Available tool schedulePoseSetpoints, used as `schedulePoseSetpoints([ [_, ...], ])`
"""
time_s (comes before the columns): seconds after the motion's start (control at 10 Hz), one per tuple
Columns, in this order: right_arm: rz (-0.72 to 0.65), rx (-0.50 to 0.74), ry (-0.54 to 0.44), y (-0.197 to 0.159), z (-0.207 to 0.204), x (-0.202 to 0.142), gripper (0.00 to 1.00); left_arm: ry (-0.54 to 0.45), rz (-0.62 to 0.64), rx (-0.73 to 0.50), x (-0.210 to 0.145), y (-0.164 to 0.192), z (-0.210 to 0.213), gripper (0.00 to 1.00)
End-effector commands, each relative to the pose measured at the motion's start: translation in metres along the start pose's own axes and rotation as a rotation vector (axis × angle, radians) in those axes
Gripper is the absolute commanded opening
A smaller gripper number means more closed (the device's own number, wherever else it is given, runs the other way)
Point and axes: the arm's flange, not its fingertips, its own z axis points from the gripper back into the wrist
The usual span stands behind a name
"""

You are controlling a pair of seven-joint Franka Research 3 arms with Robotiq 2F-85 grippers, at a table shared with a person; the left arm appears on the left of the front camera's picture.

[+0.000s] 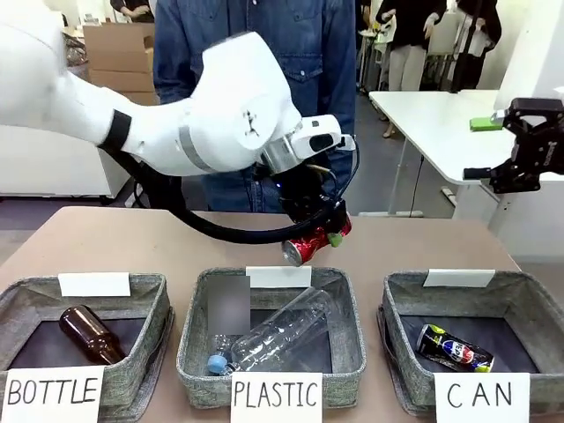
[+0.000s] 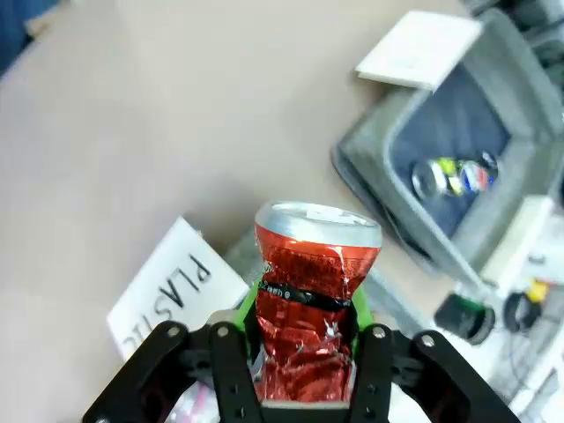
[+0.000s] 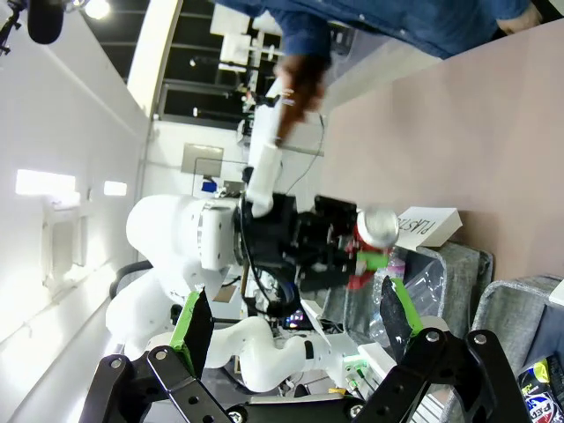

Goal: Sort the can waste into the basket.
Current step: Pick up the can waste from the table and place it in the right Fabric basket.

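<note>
Red can in transit, second of two for the CAN basket.

Three baskets line the near edge of the bench [image 1: 132, 238]. Near left corner: BOTTLE basket [image 1: 26, 291], brown bottle [image 1: 88, 335]. Middle: PLASTIC basket [image 1: 198, 326], clear bottle [image 1: 282, 335]. Over its far rim: left tool [image 1: 319, 240], clamped on the red can [image 1: 304, 247] at its crushed waist, probably because the dent seats the pads; the can is held above rim height, apparently to clear the wrong basket. Near right corner: CAN basket [image 1: 529, 291], with the dark printed can [image 1: 454, 348] on its floor. Above the right edge: right tool [image 3: 293, 322], spread wide, empty, likely parked high to leave the path free.
</note>
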Motion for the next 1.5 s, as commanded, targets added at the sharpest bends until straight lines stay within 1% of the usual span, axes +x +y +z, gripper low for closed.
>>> schedulePoseSetpoints([
  [0.0, 0.004, -0.002, 0.012, 0.002, 0.002, 0.002, 1.0, -0.053, 0.039, 0.056, 0.008, 0.008, 0.0, 0.0],
  [0.1, 0.004, -0.002, 0.012, 0.002, 0.002, 0.002, 1.0, -0.053, 0.039, 0.056, 0.008, 0.008, 0.0, 0.0],
  [0.2, 0.004, -0.002, 0.012, 0.002, 0.002, 0.002, 1.0, 0.004, -0.003, -0.003, 0.0, 0.001, 0.002, 0.4],
  [0.3, 0.004, -0.002, 0.012, 0.002, 0.002, 0.002, 1.0, 0.018, 0.032, -0.161, -0.02, 0.005, 0.017, 0.4],
  [0.4, 0.004, -0.002, 0.012, 0.002, 0.002, 0.002, 1.0, 0.037, 0.0, -0.216, -0.052, -0.009, 0.036, 0.4],
  [0.5, 0.004, -0.002, 0.012, 0.002, 0.002, 0.002, 1.0, 0.064, -0.096, -0.183, -0.09, -0.027, 0.061, 0.4],
  [0.6, 0.004, -0.002, 0.012, 0.002, 0.002, 0.002, 1.0, 0.018, -0.097, -0.086, -0.125, -0.033, 0.093, 0.4],
  [0.7, 0.004, -0.002, 0.012, 0.002, 0.002, 0.002, 1.0, -0.027, -0.048, -0.064, -0.147, -0.022, 0.114, 0.4],
  [0.8, 0.004, -0.002, 0.012, 0.002, 0.002, 0.002, 1.0, -0.032, 0.009, -0.085, -0.164, -0.01, 0.125, 0.4],
  [0.9, 0.004, -0.002, 0.012, 0.002, 0.002, 0.002, 1.0, -0.074, 0.017, -0.093, -0.184, 0.001, 0.143, 0.4],
  [1.0, 0.004, -0.002, 0.012, 0.002, 0.002, 0.002, 1.0, -0.205, 0.03, -0.132, -0.217, 0.016, 0.173, 0.4],
  [1.1, 0.004, -0.002, 0.012, 0.002, 0.002, 0.002, 1.0, -0.311, 0.026, -0.129, -0.254, 0.031, 0.202, 0.4],
  [1.2, 0.004, -0.002, 0.012, 0.002, 0.002, 0.002, 1.0, -0.359, 0.054, -0.119, -0.286, 0.051, 0.229, 0.4],
  [1.3, 0.004, -0.002, 0.012, 0.002, 0.002, 0.002, 1.0, -0.341, 0.164, -0.082, -0.309, 0.077, 0.251, 0.4],
  [1.4, 0.004, -0.002, 0.012, 0.002, 0.002, 0.002, 1.0, -0.33, 0.281, -0.081, -0.324, 0.105, 0.264, 0.4],
])
